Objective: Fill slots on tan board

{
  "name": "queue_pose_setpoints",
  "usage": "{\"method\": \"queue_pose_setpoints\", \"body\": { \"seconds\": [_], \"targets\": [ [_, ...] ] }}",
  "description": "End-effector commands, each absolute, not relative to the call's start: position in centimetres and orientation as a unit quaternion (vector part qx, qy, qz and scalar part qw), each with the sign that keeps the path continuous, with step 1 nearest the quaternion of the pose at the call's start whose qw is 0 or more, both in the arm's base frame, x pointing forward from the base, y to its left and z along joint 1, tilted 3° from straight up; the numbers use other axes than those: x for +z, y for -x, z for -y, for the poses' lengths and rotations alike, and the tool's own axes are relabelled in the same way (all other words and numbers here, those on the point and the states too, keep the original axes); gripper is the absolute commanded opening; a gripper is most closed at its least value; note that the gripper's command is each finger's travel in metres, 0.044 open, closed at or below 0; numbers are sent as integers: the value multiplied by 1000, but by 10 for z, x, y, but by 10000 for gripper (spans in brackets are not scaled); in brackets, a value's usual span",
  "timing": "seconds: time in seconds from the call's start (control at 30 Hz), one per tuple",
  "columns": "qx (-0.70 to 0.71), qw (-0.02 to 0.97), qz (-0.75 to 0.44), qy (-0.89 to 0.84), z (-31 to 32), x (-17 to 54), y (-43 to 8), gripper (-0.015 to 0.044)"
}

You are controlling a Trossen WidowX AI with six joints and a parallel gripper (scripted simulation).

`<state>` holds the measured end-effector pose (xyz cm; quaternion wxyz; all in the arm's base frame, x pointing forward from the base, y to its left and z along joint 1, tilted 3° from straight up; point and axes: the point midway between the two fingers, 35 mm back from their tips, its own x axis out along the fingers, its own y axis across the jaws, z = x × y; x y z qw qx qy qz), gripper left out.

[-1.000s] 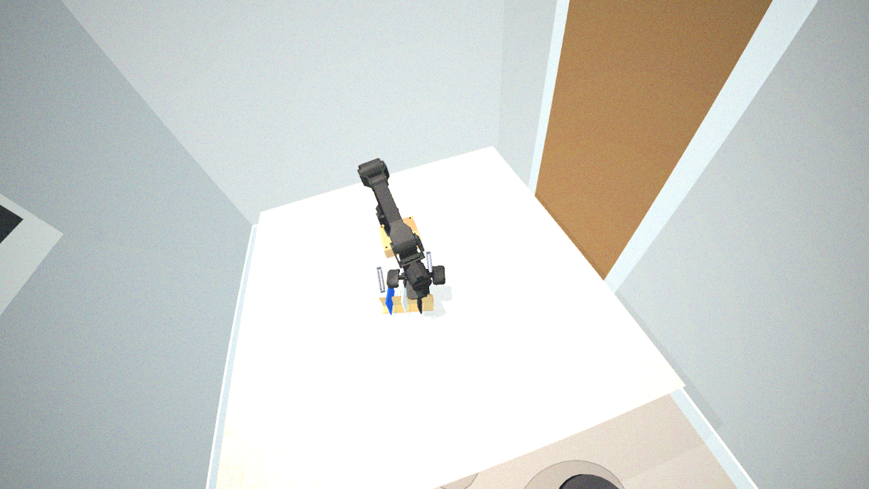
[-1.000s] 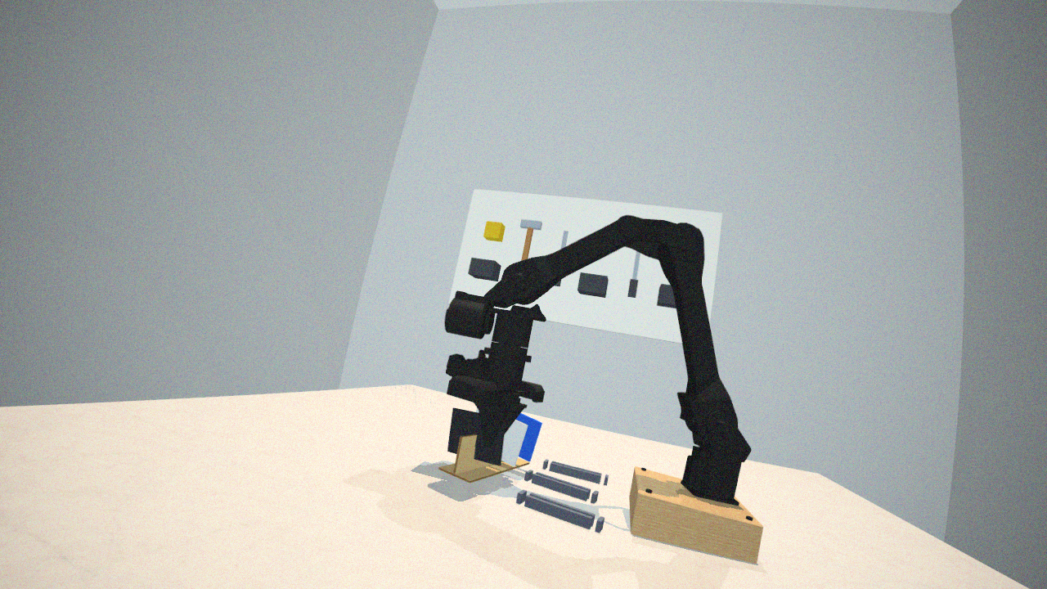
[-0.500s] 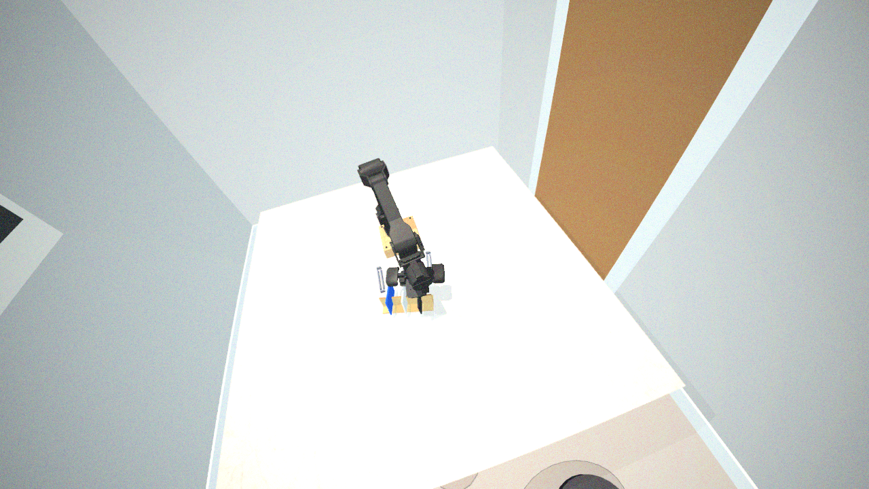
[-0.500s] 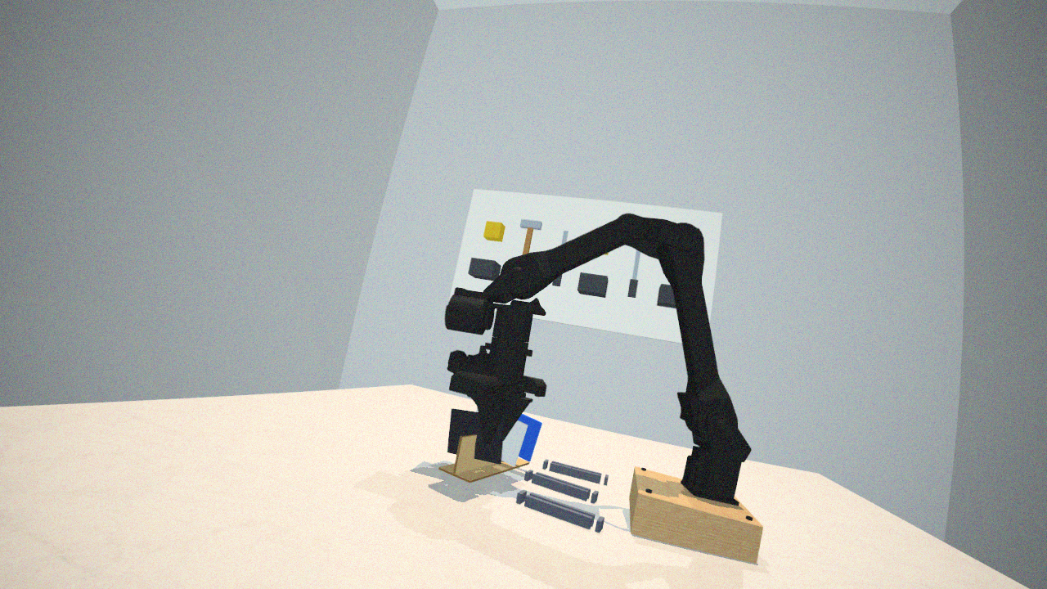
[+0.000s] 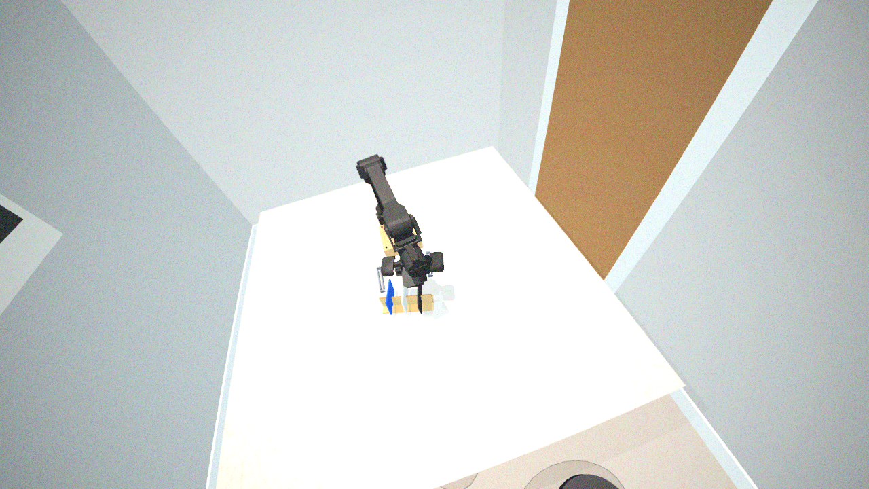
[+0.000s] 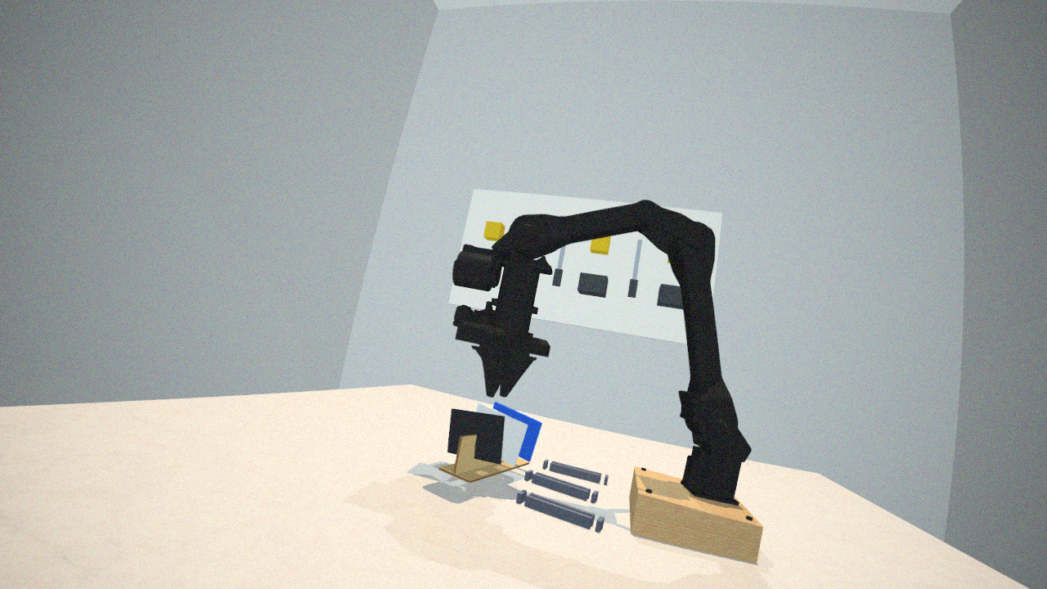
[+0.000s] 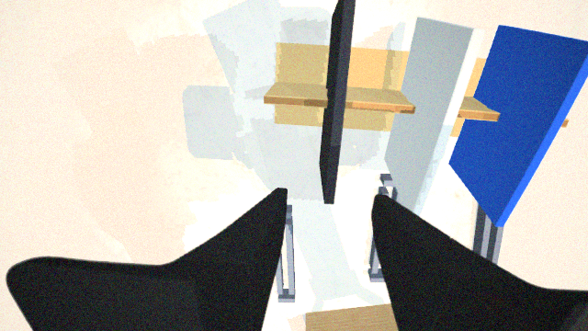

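Evidently we have let go: the black two-fingered gripper point(image 5: 419, 284) point(image 6: 497, 395) point(image 7: 330, 201) hangs with its jaws apart and nothing between them, leaving air for a lift away. Below and just ahead of the jaws, the thin black rectangular board point(image 5: 419, 299) point(image 6: 475, 433) point(image 7: 337, 92) stands crosswise on the standing tan board point(image 6: 466, 454) point(image 7: 377, 98), probably kept upright by its slot. Beyond it, the pale grey flat board point(image 7: 429, 92) and the bright blue flat board point(image 5: 390, 297) point(image 6: 532, 438) point(image 7: 528, 87) also cross the tan board, so we judge all 3 slots filled, though full depth we cannot confirm. Back toward the arm's base, 3 dark grey slotted holders point(image 6: 559, 510) carry no boards. Rising straight up looks safest; drifting sideways low down could let a fingertip catch the black board's top edge.
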<state>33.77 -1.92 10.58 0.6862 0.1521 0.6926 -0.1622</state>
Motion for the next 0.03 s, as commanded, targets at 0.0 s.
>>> {"method": "queue_pose_setpoints", "body": {
  "seconds": [0.0],
  "targets": [
    [-166, 684, -694, -152, 20, 105, -338, 165]
  ]
}}
